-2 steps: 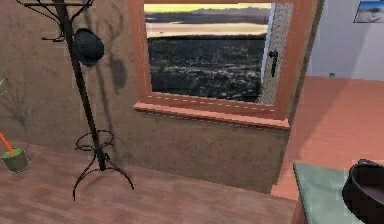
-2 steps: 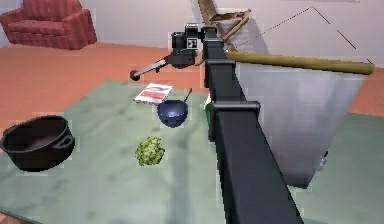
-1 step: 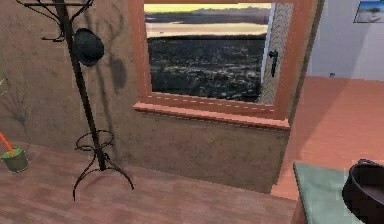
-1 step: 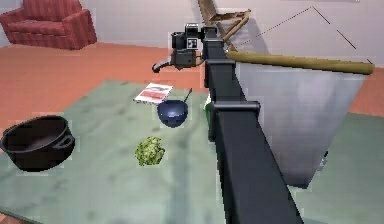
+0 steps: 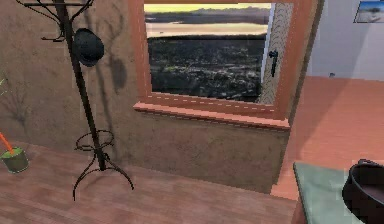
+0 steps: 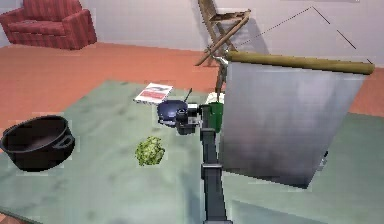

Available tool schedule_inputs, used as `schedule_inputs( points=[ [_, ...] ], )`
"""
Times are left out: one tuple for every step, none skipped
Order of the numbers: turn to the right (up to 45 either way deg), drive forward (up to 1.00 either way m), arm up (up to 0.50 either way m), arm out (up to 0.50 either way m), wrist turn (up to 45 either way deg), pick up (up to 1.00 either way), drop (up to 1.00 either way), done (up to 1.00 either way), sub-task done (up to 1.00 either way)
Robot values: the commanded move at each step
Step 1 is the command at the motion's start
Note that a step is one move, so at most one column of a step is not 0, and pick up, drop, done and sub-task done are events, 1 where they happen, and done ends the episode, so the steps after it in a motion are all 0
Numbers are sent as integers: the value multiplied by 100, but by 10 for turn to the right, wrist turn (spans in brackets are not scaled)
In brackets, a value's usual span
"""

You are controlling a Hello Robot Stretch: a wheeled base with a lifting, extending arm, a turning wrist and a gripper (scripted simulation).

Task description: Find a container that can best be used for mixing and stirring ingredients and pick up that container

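A black pot (image 6: 38,140) with two side handles stands on the green table (image 6: 100,185) at the arm side view's left; it shows again at the forward view's bottom right, the pot (image 5: 366,187) on the table corner (image 5: 322,190). My arm rises from the bottom edge to the gripper (image 6: 180,110) near the table's middle. A dark bluish rounded thing (image 6: 170,114) lies on the table at or behind the gripper's far end. I cannot tell whether the gripper holds anything.
A green leafy lump (image 6: 150,151) and a flat red-and-white booklet (image 6: 155,92) lie on the table. A tall grey panel (image 6: 285,120) stands right of the arm. Beyond are a red armchair (image 6: 55,22) and wooden chair (image 6: 225,25). Ahead: coat rack (image 5: 85,90), window (image 5: 210,50).
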Motion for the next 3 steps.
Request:
schedule_inputs(
  points=[
    [0, 0, 0, 0, 0, 100, 0, 0, 0],
    [0, 0, 10, 0, 0, 0, 0, 0, 0],
    [0, 0, 0, 0, 0, 0, 0, 100, 0]
  ],
)
